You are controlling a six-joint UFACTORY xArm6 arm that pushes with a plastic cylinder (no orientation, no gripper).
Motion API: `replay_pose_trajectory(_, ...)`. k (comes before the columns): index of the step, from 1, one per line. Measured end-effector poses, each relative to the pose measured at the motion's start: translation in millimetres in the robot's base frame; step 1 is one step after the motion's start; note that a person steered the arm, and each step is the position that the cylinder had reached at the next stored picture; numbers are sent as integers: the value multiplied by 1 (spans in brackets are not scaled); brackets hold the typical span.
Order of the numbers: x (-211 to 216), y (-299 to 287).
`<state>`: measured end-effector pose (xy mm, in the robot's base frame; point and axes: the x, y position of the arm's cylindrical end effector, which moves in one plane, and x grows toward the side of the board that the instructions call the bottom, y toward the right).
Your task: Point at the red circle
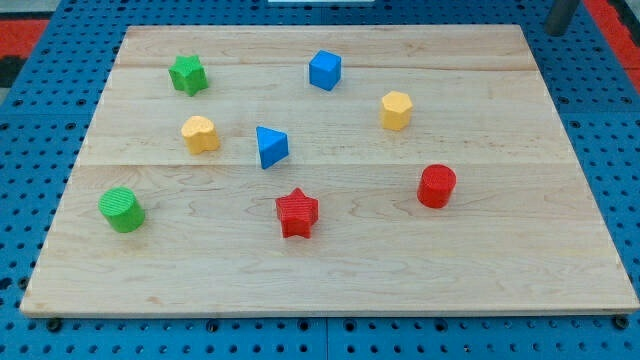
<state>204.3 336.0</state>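
At the view's top right, my tip (560,28) seems off-board, far from the red circle (436,186).

Seven other blocks (298,212) on board (500,260)

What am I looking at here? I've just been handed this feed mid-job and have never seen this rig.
One camera looks down at a wooden board on a blue pegboard. The arm carries only a dark rod, seen at the view's top right, off the board; my tip's end isn't clearly visible. Nothing is held. Eight blocks lie apart: green star, blue cube, yellow hexagon, another yellow block, blue triangle, green circle, red star and the target, the red circle, right of centre.
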Motion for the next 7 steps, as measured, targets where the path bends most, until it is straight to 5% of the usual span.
replay_pose_trajectory(7,2,9)
